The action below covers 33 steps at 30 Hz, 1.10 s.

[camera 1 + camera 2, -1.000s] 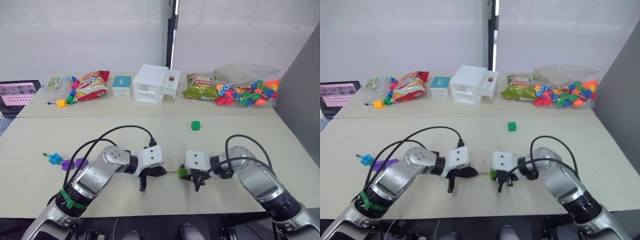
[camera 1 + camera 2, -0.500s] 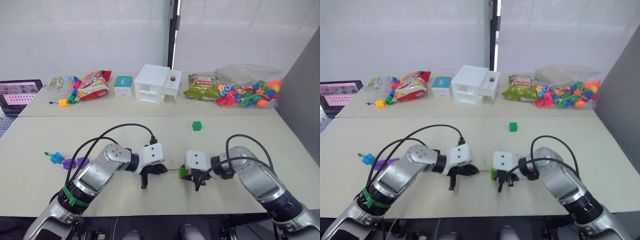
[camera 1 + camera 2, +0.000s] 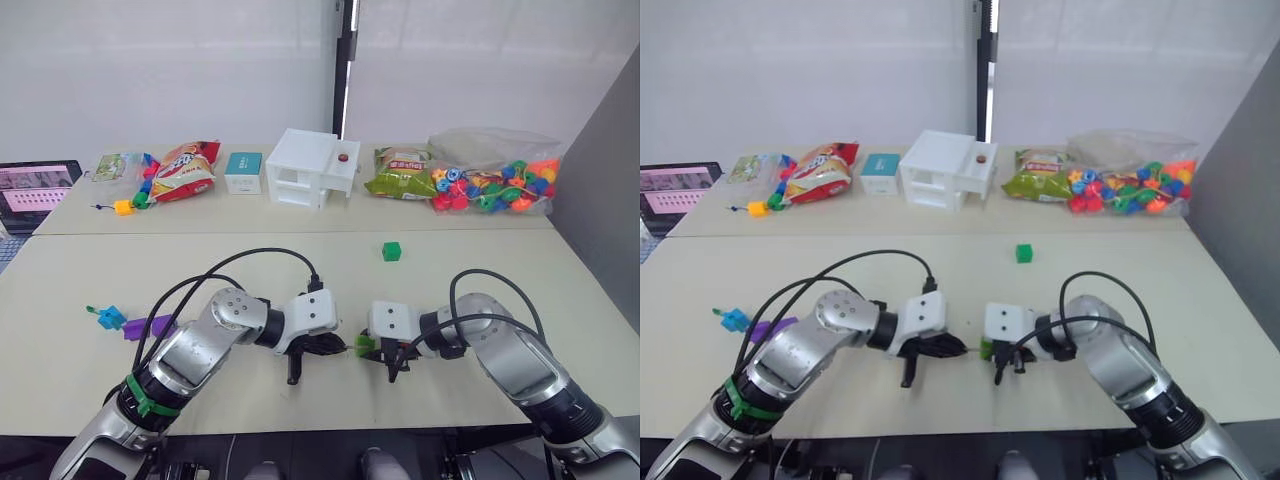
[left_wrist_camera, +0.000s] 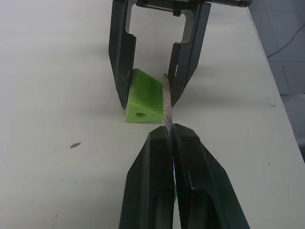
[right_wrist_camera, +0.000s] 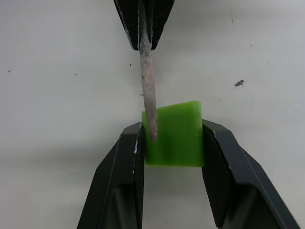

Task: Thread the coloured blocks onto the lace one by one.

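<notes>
Near the front edge of the bench (image 3: 520, 270) I log both arms meeting at centre. My right gripper (image 5: 172, 143) pinches a green block (image 5: 174, 134) between its fingers, just above the surface. My left gripper (image 4: 172, 138) is pressed together on the lace's stiff pale tip (image 4: 167, 102), which lies against the block's side beside its hole. A second green block (image 3: 392, 251) sits well apart, farther back.

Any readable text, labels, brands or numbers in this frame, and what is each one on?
None can be read.
Red snack bag: print too small.
Green snack bag: print too small.
Teal box: label too small.
Laptop screen: content blurred.
</notes>
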Motion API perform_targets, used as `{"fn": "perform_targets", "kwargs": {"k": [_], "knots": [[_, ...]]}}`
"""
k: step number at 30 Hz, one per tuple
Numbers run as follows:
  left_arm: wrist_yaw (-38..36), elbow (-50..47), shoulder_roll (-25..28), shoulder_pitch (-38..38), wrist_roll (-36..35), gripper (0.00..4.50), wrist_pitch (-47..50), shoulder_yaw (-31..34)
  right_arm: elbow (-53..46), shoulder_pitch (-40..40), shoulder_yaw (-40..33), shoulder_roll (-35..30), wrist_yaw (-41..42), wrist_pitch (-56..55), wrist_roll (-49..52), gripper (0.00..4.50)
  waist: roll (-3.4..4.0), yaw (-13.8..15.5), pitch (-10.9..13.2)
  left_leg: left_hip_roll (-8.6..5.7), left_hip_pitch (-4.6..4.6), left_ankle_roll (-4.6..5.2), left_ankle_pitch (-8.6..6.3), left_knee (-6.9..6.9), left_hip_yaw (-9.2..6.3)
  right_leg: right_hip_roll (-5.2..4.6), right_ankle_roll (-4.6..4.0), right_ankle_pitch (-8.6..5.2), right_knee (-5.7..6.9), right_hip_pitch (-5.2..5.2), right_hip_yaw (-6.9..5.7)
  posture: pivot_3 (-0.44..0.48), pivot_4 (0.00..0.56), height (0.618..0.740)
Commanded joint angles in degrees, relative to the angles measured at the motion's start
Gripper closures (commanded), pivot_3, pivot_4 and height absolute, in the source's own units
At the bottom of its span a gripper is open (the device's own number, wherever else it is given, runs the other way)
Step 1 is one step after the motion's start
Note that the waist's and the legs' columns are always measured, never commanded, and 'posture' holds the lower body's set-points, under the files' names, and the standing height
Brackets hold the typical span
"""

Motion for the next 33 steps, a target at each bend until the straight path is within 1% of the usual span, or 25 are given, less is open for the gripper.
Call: {"fn": "perform_targets", "kwargs": {"k": [1, 5, 6, 9, 12, 14, 24, 33], "knots": [[0.42, -0.17, 0.02, -0.88, 0.17, 4.5, -0.64, -0.1, -0.11, 1.31, 2.79, -0.39, 1.18, 1.13, 0.7, 3.37, 0.0, -0.03, 0.0, 0.0, 0.0, 0.0, 0.0, 0.0, 0.0, 0.0, 0.0, 0.0, 0.0, -0.01, 0.0, 0.0, 0.15, 0.74], [0.0, -0.26, 2.15, -0.47, 0.6, 4.5, -1.11, 0.41, -0.35, 1.48, 2.78, -0.55, 1.14, 1.27, 0.65, 3.37, 0.0, -0.05, 0.0, 0.0, 0.0, 0.0, 0.0, 0.0, 0.0, 0.0, 0.0, 0.0, 0.0, -0.01, 0.0, 0.0, 0.15, 0.74], [0.07, -0.77, 3.58, -0.42, 0.97, 4.5, -0.51, 0.8, -0.43, 1.52, 2.78, -0.58, 1.09, 1.31, 0.62, 3.37, 0.0, -0.04, 0.0, 0.0, 0.0, 0.0, 0.0, -0.01, 0.0, 0.0, 0.0, 0.0, 0.0, -0.02, 0.0, 0.0, 0.15, 0.74], [0.47, -4.57, 6.69, -0.61, 0.33, 4.5, 5.41, 1.38, -1.02, 1.48, 3.0, -0.26, 0.47, 1.62, 0.28, 3.37, 0.0, -0.14, 0.0, 0.0, 0.0, 0.0, 0.0, -0.01, 0.0, 0.0, 0.0, 0.0, 0.0, -0.02, 0.0, 0.0, 0.15, 0.74], [3.19, -7.3, 4.51, -1.57, -2.33, 4.5, 13.96, 2.36, -2.16, 1.68, 3.28, 0.38, -0.45, 2.43, 0.13, 3.37, -0.01, -0.11, 0.0, 0.0, -0.01, 0.0, 0.0, -0.01, 0.0, 0.0, 0.0, 0.0, 0.0, -0.01, 0.0, 0.0, 0.15, 0.74], [3.92, -7.49, 4.5, -2.11, -2.28, 4.5, 15.97, 1.94, -3.2, 2.13, 3.55, 0.48, -0.97, 3.11, 0.12, 3.37, -0.03, -0.12, 0.0, 0.0, -0.01, 0.0, 0.0, 0.02, 0.0, 0.0, 0.01, 0.0, 0.0, 0.02, 0.0, 0.0, 0.15, 0.74], [5.2, -7.74, 5.06, -3.83, -3.24, 4.5, 19.15, -0.7, -5.98, 3.72, 4.83, 0.81, -2.95, 5.74, 0.23, 3.37, -0.03, -0.34, -0.01, 0.03, 0.0, 0.0, 0.0, -0.02, -0.01, 0.04, 0.0, 0.0, 0.02, -0.04, 0.01, 0.0, 0.15, 0.74], [6.64, -7.21, 3.74, -5.64, -4.2, 4.5, 20.71, -2.09, -6.04, 3.34, 5.23, 0.5, -3.21, 6.1, -0.28, 3.37, -0.03, -0.36, -0.01, 0.02, 0.0, 0.0, 0.0, -0.02, -0.01, 0.04, 0.0, 0.0, 0.01, -0.03, 0.0, 0.0, 0.15, 0.74]]}}
